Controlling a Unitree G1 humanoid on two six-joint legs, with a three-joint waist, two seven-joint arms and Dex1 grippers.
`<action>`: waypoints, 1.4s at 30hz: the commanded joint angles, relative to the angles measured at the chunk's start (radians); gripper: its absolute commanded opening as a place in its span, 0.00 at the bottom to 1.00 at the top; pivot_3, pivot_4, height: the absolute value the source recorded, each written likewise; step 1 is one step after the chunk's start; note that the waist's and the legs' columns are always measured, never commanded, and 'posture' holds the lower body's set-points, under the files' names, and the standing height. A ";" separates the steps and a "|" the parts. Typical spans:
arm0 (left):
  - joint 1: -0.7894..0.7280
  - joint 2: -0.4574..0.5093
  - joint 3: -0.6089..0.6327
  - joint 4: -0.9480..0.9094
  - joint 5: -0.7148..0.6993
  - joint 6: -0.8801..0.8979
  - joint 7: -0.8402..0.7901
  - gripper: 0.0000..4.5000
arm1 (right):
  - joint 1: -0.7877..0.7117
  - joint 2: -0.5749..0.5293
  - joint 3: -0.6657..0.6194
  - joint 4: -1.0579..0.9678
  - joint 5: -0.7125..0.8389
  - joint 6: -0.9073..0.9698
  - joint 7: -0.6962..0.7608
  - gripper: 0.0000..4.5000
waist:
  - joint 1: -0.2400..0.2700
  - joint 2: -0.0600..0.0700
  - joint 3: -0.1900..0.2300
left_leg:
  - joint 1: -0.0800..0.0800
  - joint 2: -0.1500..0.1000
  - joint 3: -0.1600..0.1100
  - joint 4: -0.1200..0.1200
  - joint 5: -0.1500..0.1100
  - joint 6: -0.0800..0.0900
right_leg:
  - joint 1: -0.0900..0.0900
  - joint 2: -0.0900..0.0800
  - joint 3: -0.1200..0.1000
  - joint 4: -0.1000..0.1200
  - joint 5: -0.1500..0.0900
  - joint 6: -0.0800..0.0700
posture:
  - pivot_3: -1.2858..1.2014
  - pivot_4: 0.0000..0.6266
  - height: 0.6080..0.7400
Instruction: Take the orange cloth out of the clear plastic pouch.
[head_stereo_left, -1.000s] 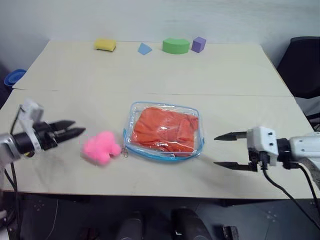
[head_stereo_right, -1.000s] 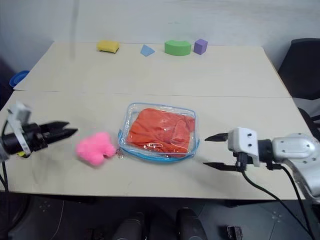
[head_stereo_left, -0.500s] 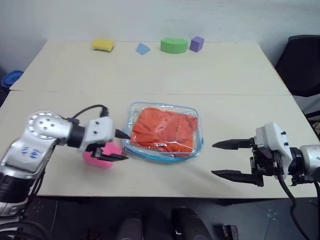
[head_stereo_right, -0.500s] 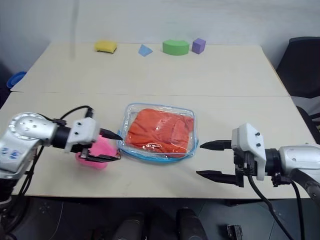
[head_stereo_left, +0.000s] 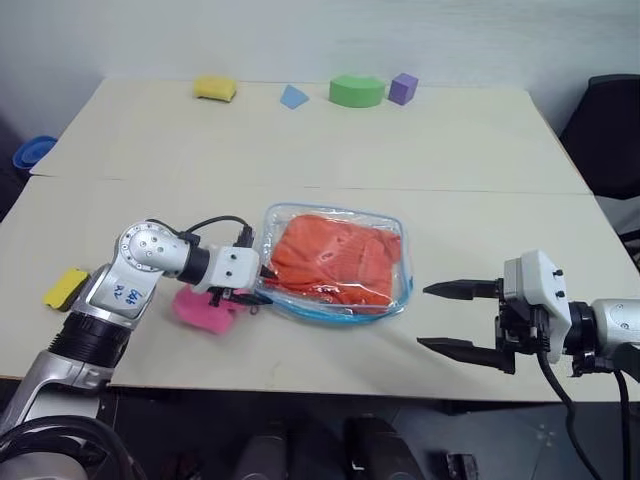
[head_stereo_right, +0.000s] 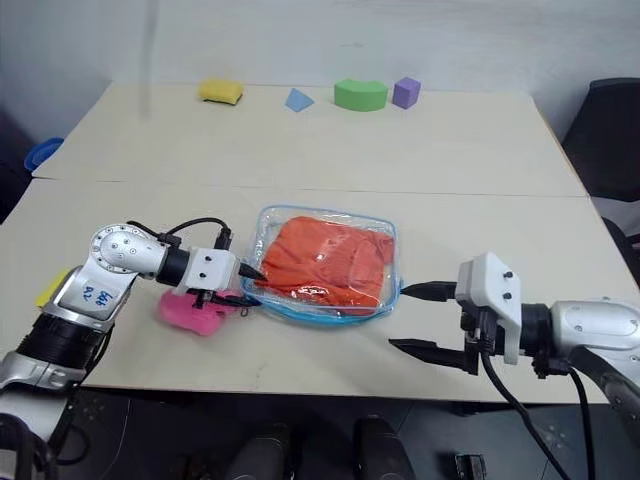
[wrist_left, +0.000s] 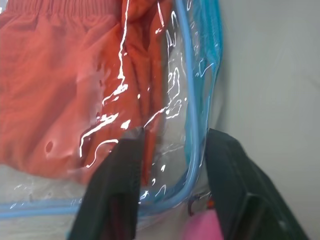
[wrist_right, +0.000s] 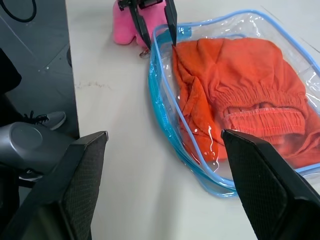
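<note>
Orange cloth inside clear plastic pouch, left pincer straddling its blue corner, not clamped, right pincer wide apart.

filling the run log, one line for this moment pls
left hand: straddling clear plastic pouch corner | orange cloth: inside | right hand: open, clear

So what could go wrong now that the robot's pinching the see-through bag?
The left hand straddles only the blue-edged corner of the clear plastic pouch. The plastic looks slick, so it might slip free. The orange cloth lies inside, so lifting could just drag both along. The pink foam lump lies right under that hand and may get bumped. The right hand waits open, apart from the pouch.
</note>
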 joint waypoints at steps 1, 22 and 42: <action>0.012 -0.005 0.033 -0.055 -0.057 0.046 -0.020 0.13 | -0.001 0.015 0.008 -0.011 -0.022 -0.025 0.000 0.84 | 0.000 0.000 0.000 | 0.000 0.000 0.000 0.000 0.000 0.000 | 0.000 0.000 0.000 0.000 0.000 0.000 | 0.52 0.24 1.00; 0.107 -0.257 0.169 -0.400 -0.313 0.681 0.385 0.00 | -0.338 0.281 0.537 0.246 -0.664 -0.316 -0.228 0.25 | -0.003 -0.001 0.000 | 0.000 0.000 0.000 0.002 0.003 -0.005 | -0.003 0.001 0.002 0.005 0.000 0.000 | 0.52 0.24 1.00; 0.075 -0.282 0.153 -0.426 -0.350 0.716 0.402 0.00 | -0.512 0.368 0.728 0.615 -1.237 -0.777 -0.363 0.60 | -0.006 -0.001 0.000 | 0.000 0.000 0.001 0.001 0.003 -0.006 | -0.003 0.001 0.002 0.006 0.000 0.000 | 0.52 0.24 1.00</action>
